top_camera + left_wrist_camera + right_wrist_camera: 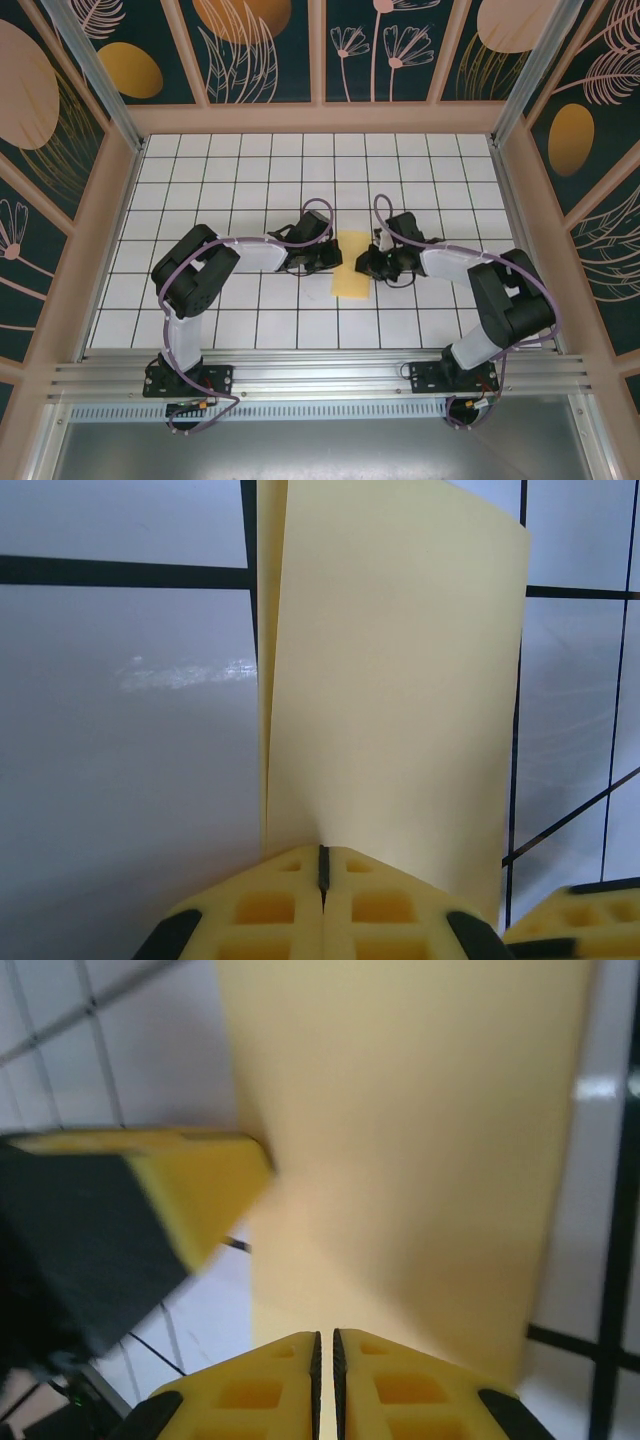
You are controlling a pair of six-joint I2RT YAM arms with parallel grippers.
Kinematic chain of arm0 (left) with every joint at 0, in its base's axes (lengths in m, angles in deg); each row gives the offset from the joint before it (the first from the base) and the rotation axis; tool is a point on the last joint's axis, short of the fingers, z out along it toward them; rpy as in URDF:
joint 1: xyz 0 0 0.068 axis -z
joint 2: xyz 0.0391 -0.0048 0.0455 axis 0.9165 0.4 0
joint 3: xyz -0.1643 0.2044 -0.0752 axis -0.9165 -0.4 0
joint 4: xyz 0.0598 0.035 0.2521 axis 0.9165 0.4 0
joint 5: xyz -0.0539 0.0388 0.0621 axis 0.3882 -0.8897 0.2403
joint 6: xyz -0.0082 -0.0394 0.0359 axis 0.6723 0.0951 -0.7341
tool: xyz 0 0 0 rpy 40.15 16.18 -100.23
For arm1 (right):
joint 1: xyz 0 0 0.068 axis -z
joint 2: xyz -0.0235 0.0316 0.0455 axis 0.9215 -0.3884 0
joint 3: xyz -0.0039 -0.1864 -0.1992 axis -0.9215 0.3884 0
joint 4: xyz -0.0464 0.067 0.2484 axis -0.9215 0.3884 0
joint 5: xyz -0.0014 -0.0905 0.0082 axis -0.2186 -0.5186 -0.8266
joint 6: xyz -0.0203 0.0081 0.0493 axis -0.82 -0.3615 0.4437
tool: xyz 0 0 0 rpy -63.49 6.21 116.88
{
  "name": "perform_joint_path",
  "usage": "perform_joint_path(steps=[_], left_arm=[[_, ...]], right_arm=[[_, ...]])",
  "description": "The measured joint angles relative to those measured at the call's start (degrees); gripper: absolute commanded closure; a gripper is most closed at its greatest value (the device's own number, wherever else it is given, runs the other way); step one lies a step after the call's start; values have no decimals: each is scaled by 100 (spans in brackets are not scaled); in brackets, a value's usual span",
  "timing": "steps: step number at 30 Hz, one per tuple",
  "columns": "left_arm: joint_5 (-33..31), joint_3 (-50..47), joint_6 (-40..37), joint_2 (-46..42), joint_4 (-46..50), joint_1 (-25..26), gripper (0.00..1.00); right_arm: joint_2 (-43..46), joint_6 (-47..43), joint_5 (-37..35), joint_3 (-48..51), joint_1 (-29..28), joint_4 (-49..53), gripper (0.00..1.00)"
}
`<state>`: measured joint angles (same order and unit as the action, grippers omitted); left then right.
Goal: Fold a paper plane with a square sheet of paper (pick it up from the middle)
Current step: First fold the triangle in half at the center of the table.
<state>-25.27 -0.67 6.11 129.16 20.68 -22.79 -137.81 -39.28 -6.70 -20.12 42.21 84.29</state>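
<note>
White grid tiles cover the table (200, 180), walled in by dark panels painted with flowers. From above I see the square sheet of paper (352, 268) near the middle, showing as a narrow pale yellow strip. Its long axis runs from the near side toward the far wall, a little slanted.

The left pincer (320, 262) sits against the strip's left long edge and the right pincer (374, 262) against its right one. The sheet lies directly between them, and neither arm is clearly nearer.

In the left wrist view the pads are pressed together with the paper rising straight out of the tips, so I read the left pincer as clamped on the sheet. Two layers show along the left edge there, which suggests it is already doubled over.

In the right wrist view the pads stand all but together, with a thin slit between them and the paper reaching right down to them. I cannot tell whether they actually pinch it.

I judge the coming move turns on that long axis between the pincers, since any crease would have to follow it.
</note>
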Motion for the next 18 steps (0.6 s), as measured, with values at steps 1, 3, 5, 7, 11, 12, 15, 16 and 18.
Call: perform_joint_path(steps=[1, 3, 5, 7, 11, 12, 15, 16, 18], left_arm=[[-2, 0, 0, 0, 2, 0, 100], [0, 0, 0, 0, 2, 0, 100], [-2, 2, 0, 0, 4, 0, 100], [-2, 20, -2, 0, 33, 0, 100], [-9, 70, -2, 9, 120, 0, 100], [-7, 79, -2, 13, 129, 0, 100], [-7, 85, -2, 17, 136, 0, 100], [-7, 85, -2, 17, 136, 0, 100], [-7, 85, -2, 17, 136, 0, 100]], right_arm=[[-4, 24, -26, 122, 13, -13, 84], [-39, 72, 11, 323, 70, -111, 84], [-39, 90, 11, 323, 76, -157, 84], [-39, 105, 15, 321, 79, -155, 84], [103, 155, 0, 315, 74, -76, 83], [195, 173, 7, 315, 72, -55, 83], [457, 219, 42, 317, 31, -61, 83], [507, 254, 46, 326, 4, -79, 83], [544, 302, 61, 435, -48, -184, 83]])
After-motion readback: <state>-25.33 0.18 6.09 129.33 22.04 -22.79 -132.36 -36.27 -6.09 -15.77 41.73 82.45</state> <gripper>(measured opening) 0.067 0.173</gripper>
